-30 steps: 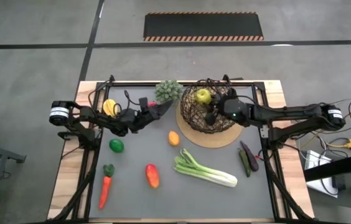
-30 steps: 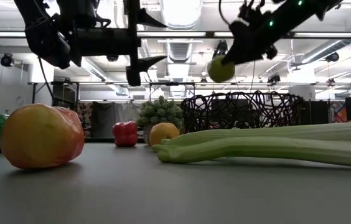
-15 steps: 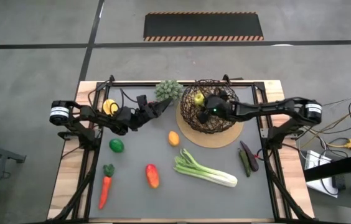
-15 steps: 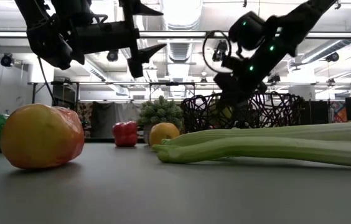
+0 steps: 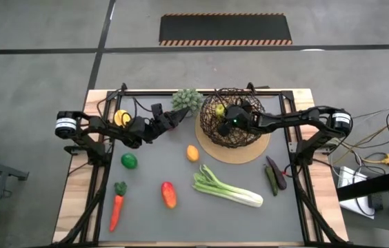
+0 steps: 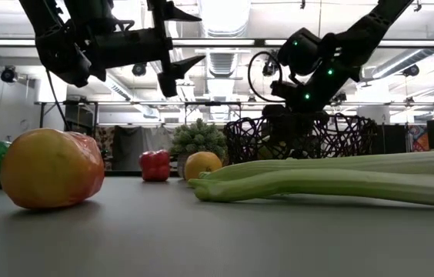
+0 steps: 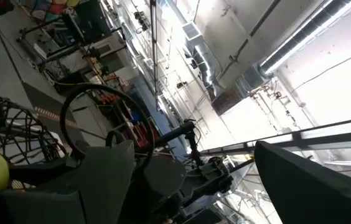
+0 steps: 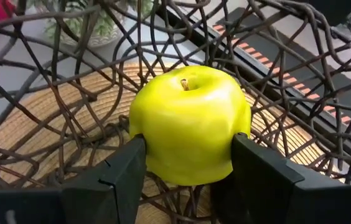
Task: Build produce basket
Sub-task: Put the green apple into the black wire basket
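Note:
The dark wire mesh basket [image 5: 230,118] stands on a round tan mat [image 5: 258,150] at the table's far right. My right gripper [image 5: 226,117] reaches down inside the basket and is shut on a yellow-green apple [image 8: 188,124]. My left gripper [image 5: 172,118] hangs open above the table's far left and holds nothing; in the low view its fingers [image 6: 177,42] are well above the table. On the grey table top lie a leek-like stalk [image 5: 227,187], an orange piece [image 5: 192,152], a green piece [image 5: 129,161], a red-yellow piece [image 5: 169,194], a carrot [image 5: 116,210], a dark green piece and a dark purple piece [image 5: 276,172]. My right gripper pinches the yellow-green apple between its two fingers [image 8: 122,171], one on each side of its lower half [image 8: 225,149]. It comes slanting down from the table's right, over the basket's rim. The apple sits upright, stem up, low inside the basket; whether it rests on the mesh I cannot tell.
A small potted plant [image 5: 187,100] stands at the far edge, between the two grippers. A yellow piece [image 5: 121,118] lies under the left arm, and a red piece [image 6: 154,165] lies near the plant. Bare table lies around the orange piece.
My right gripper, still shut on the apple, has come down from above the basket's rim into the basket and shifted a little toward the table's left. The apple has gone down with it, from well above the basket to low inside it.

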Controlling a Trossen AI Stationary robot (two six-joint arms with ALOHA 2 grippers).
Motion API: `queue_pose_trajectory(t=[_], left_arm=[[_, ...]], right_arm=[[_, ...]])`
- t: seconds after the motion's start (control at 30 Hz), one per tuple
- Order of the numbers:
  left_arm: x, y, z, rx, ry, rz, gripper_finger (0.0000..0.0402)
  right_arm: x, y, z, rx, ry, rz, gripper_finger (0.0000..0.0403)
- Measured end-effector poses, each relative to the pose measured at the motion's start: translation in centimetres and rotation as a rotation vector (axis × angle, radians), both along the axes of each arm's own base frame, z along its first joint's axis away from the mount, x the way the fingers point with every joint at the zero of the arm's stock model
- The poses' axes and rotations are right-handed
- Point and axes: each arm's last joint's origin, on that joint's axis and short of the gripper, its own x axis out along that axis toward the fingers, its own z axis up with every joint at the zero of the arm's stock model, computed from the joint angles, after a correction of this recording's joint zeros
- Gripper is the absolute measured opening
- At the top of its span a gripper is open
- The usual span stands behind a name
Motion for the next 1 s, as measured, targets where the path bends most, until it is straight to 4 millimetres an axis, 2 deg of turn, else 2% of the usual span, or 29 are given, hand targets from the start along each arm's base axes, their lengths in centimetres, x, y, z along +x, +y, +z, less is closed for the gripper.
queue_pose_trajectory(t=[0.37,0.53,0.83,1.0], left_arm=[[0.0,0.0,0.0,0.009,0.004,0.005,0.0313],[0.0,0.0,0.0,0.009,0.004,0.006,0.0313],[0.0,0.1,0.0,0.051,0.026,0.023,0.0313],[0.0,0.0,0.0,0.062,0.03,0.016,0.0313]], right_arm=[[0.1,-0.1,-1.0,0.021,0.031,-0.016,0.0252],[-0.2,0.0,-0.8,0.032,0.039,-0.021,0.0275],[-1.4,0.4,1.6,0.027,0.003,-0.027,0.0299],[-2.3,0.7,4.0,-0.01,-0.06,-0.011,0.0282]])
